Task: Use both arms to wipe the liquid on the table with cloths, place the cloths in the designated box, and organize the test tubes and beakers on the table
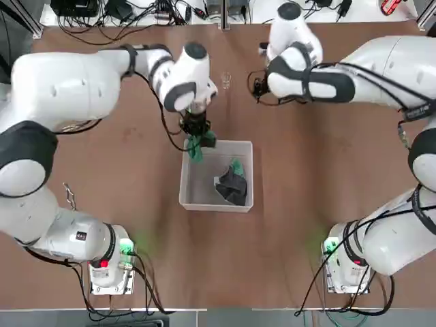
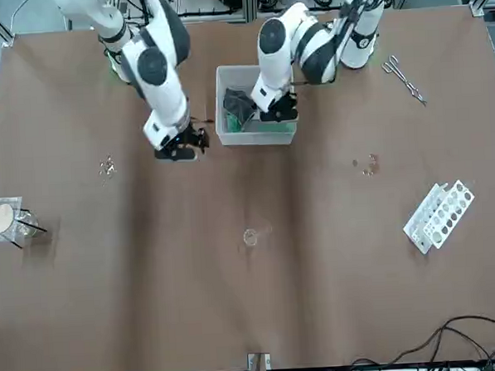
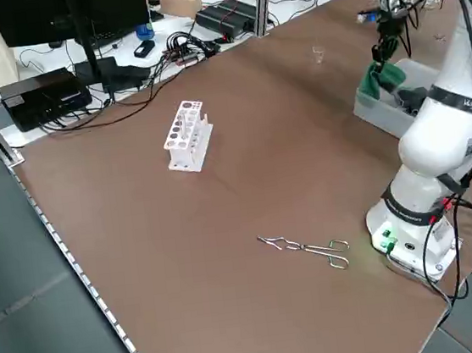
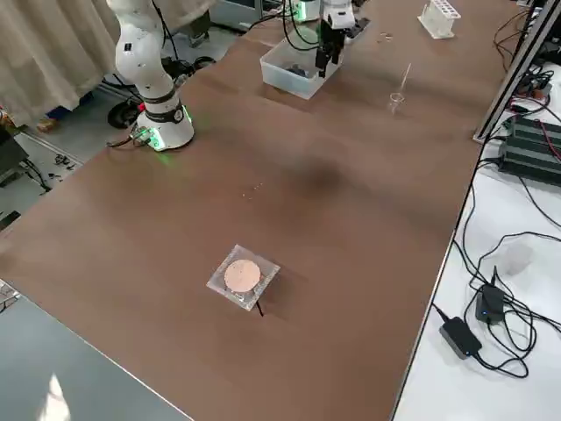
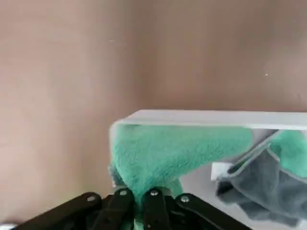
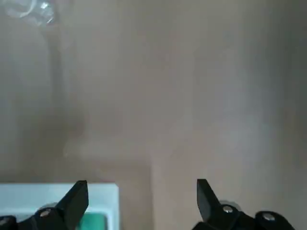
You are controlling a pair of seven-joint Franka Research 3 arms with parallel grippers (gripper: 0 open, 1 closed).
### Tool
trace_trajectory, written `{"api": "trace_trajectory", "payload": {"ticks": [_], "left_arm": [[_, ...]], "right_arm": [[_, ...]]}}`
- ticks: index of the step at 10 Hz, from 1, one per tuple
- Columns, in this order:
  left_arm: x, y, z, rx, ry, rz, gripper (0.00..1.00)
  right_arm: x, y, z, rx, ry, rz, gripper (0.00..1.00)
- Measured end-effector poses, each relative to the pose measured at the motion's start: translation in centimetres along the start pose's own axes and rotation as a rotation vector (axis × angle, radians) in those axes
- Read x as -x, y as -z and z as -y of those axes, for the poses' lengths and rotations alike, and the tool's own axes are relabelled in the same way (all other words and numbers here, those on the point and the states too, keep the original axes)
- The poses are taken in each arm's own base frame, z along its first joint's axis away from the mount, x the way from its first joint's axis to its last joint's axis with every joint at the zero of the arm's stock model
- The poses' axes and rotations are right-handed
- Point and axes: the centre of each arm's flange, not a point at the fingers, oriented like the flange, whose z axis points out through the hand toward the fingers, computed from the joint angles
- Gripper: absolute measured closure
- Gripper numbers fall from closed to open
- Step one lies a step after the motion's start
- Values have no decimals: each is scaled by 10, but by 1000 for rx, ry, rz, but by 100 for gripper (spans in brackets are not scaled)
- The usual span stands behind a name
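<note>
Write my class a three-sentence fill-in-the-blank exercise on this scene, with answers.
At the box, the left pincer holds a cloth coloured ____. The dark grey cloth lies ____ the box. The right pincer, over the table, is not shut but ____.

Missing words: green; inside; open.

White arms (image 1: 71,85), black bands (image 1: 27,146).

Grey floor (image 3: 27,285), white side desk (image 4: 491,395), black monitor (image 3: 47,15), tangled cables (image 4: 517,324), beige drape (image 4: 53,53), probably a curtain
</note>
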Motion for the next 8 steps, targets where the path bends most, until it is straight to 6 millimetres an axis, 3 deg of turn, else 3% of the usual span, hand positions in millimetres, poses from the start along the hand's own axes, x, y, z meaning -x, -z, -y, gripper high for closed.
{"api": "trace_trajectory", "payload": {"ticks": [2, 4, 6, 7, 8], "left_arm": [[-30, 47, 57, 29, -18, 74, 93], [-52, 75, 134, 65, -43, 130, 93], [-69, 69, 195, 90, -36, 174, 94], [-74, 52, 217, 99, -32, 204, 94], [-78, 31, 233, 108, -27, 225, 94]], "right_arm": [[66, 3, 58, 0, -11, -2, 0], [131, 3, 101, -4, -13, -7, 0], [168, 1, 123, -21, 16, -17, 0], [170, -13, 125, -17, 20, -15, 0], [167, -41, 126, -1, 20, -9, 0]]}}
